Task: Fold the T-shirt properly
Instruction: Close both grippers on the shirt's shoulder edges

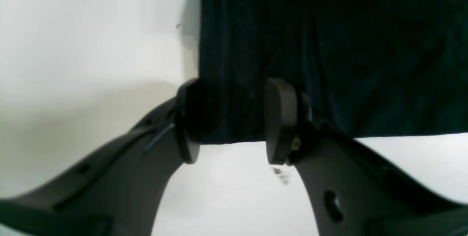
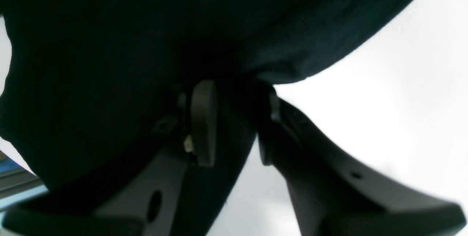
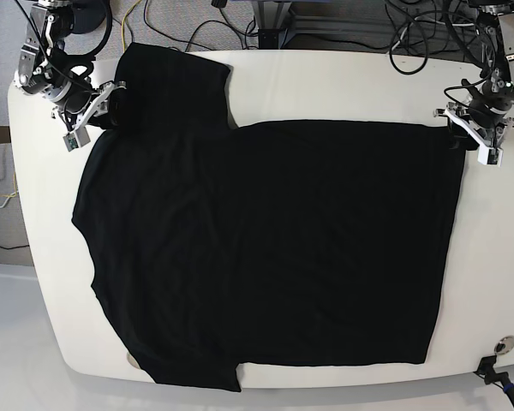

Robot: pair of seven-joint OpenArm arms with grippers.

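Left wrist view: the left gripper point(image 1: 232, 121) has its two pads point(image 1: 279, 119) standing apart, astride the corner of the black T-shirt point(image 1: 329, 46). The cloth's bottom edge runs between the pads; whether they touch it cannot be told. The cloth lies flat on the white table point(image 1: 73, 46), its straight side edge running up from the near pad.

Right wrist view: the right gripper point(image 2: 234, 122) has its pads point(image 2: 203, 119) part open at the edge of the T-shirt point(image 2: 109, 64), with the left finger in front of the cloth. The pale table point(image 2: 402, 82) shows to the right.

Base view: the T-shirt point(image 3: 274, 248) is spread flat across the white table point(image 3: 343, 86), covering most of it, one sleeve toward the far left corner, the other at the near edge. The right gripper point(image 3: 101, 104) is part open at the far left sleeve. The left gripper point(image 3: 471, 133) sits at the far right corner of the hem. There are no containers in any view.
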